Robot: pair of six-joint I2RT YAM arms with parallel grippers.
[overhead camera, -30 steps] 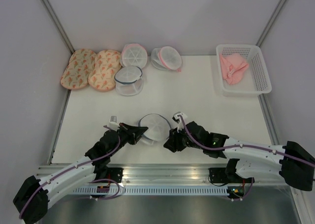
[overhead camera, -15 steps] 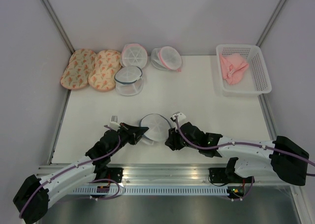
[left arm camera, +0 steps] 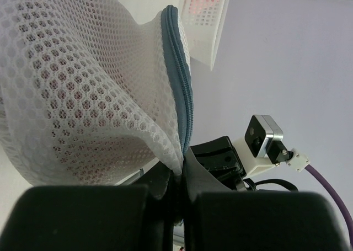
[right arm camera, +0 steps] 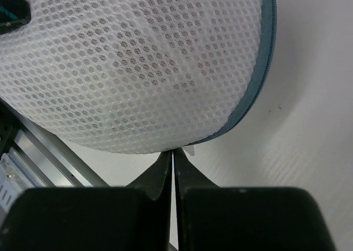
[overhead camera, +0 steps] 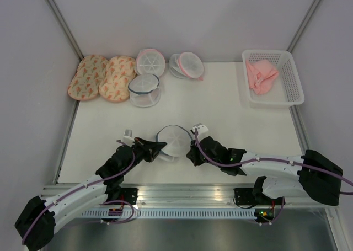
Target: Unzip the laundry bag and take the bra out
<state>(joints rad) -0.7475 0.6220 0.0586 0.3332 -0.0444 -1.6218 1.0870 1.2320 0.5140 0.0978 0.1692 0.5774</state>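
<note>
Left wrist: laundry bag (left arm camera: 83,96) in tool (left arm camera: 181,171)

From here I see a white table top (overhead camera: 231,113) boxed in by plain pale lilac-grey walls: back wall (overhead camera: 182,19), left wall (overhead camera: 27,96), right wall (overhead camera: 331,69). Bare aluminium posts (overhead camera: 60,19) run up both back corners. Aluminium rail (overhead camera: 187,193) runs along the near edge, slotted strip (overhead camera: 187,213) just below. Light is flat and even, with soft shadows.
</note>
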